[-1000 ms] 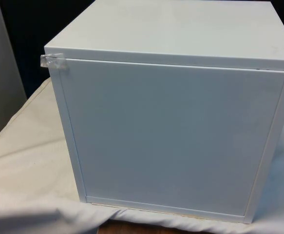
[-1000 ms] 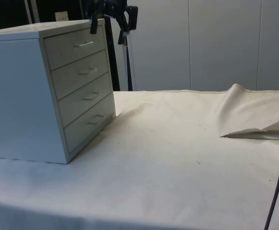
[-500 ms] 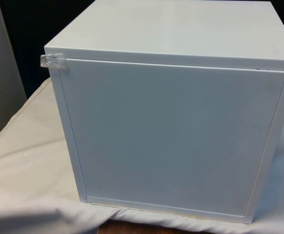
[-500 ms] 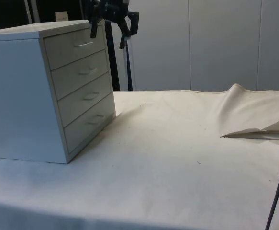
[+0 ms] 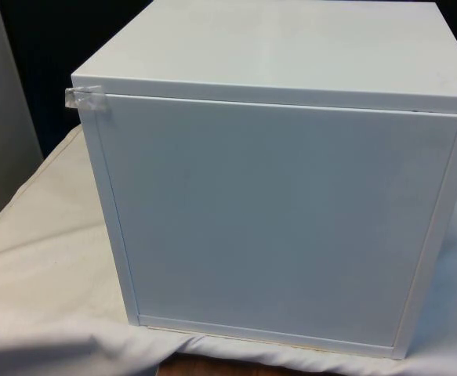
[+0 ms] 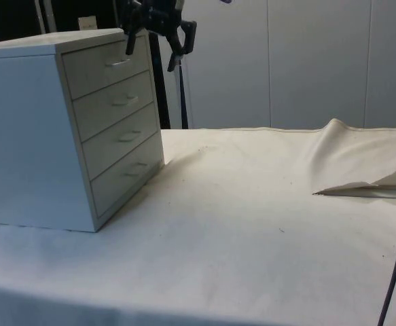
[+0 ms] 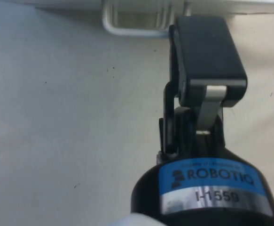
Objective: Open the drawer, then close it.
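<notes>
— While all four drawers look shut, the top drawer [image 6: 107, 66] is my worry: its handle [image 6: 119, 62] is thin, up near the chest's [image 6: 28, 136] top edge at the table's [image 6: 252, 224] end.
— And the gripper [image 6: 153, 43]?
— I've got it just beside that handle, fingers spread wide, holding nothing. If I close off-centre, I reckon they'll slip past the handle and I'd drag the chest.

Black hand [image 7: 207, 56], blue ROBOTIQ label [image 7: 212, 176]
</notes>
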`<state>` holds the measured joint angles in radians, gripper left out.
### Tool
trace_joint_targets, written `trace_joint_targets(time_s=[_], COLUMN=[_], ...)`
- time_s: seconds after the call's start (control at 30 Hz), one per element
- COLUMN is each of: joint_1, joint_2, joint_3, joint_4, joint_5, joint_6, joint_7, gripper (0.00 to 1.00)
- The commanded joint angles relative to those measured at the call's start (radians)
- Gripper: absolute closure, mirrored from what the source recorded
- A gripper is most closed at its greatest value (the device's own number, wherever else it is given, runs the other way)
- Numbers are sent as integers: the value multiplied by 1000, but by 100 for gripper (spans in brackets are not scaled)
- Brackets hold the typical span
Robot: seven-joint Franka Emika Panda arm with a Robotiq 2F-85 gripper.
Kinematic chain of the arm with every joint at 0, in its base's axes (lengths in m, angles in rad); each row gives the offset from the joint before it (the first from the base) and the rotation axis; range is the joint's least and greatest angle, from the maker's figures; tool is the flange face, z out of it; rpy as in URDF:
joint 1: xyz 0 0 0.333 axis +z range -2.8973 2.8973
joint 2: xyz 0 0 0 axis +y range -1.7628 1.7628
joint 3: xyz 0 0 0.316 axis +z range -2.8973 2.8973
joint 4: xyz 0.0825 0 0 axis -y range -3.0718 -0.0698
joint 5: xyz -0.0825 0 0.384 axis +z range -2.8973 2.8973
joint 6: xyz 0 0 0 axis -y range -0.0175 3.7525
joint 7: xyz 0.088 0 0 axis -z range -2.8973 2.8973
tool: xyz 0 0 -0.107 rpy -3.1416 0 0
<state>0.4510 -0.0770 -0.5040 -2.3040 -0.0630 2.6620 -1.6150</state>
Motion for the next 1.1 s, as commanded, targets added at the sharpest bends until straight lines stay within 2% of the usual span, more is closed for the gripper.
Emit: trace_joint_targets(time_s=[0.0, 0.13, 0.17, 0.2, 0.37, 0.43, 0.47, 0.5, 0.73, 0.77, 0.87, 0.9, 0.93, 1.03, 1.07], joint_1=[-3, -2, 1, -1, 1, 1, 4, 2, 6, 4, 5, 5, 5, 6, 6], joint_2=[4, 14, 7, 21, 37, 38, 31, 36, 28, 26, 25, 25, 25, 25, 26], joint_3=[0, 1, 0, 3, 9, 10, 10, 11, 11, 11, 11, 11, 11, 11, 11], joint_4=[-4, -6, -7, -3, 7, 8, 5, 7, 2, -2, -2, -2, -2, 7, 0], joint_5=[-14, -19, -4, -19, -18, -20, -4, -21, -4, -13, -10, -9, -8, -4, -7], joint_6=[28, 50, 30, 55, 65, 67, 51, 68, 51, 63, 61, 60, 61, 53, 63], joint_7=[0, -1, -9, 2, 6, 7, -4, 7, -4, 1, -1, -2, -3, -4, -4], gripper=[0, 0, 0, 0, 0, 0, 0, 0, 0, 0, 11, 25, 30, 44, 44])
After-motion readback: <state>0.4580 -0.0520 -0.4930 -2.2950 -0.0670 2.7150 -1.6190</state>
